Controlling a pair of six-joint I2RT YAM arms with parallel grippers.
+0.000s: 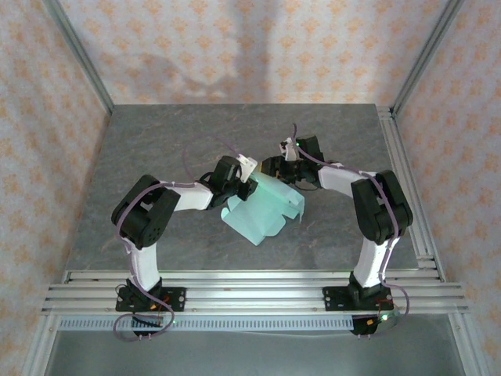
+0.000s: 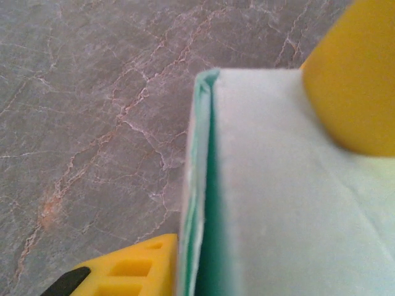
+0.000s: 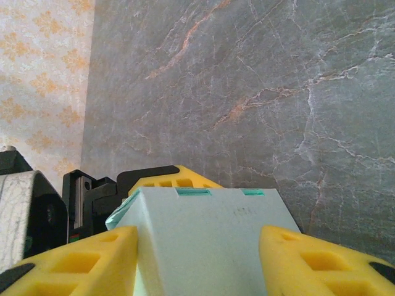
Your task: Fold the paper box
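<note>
The paper box (image 1: 262, 207) is pale mint card, partly folded, lying in the middle of the grey table between both arms. My left gripper (image 1: 247, 186) is at its far left corner. In the left wrist view one yellow finger (image 2: 126, 274) touches the folded edge of the paper box (image 2: 290, 203), whose layers stand slightly apart; another yellow finger (image 2: 352, 74) lies over the card's face. My right gripper (image 1: 268, 172) straddles the raised far end of the paper box (image 3: 210, 234), with a finger (image 3: 80, 262) against each side of it.
The grey marble-pattern tabletop (image 1: 180, 133) stretches behind and to the left of the box. Patterned walls close the back and sides. Aluminium rails run along the near edge (image 1: 250, 286) and the right side (image 1: 411, 196).
</note>
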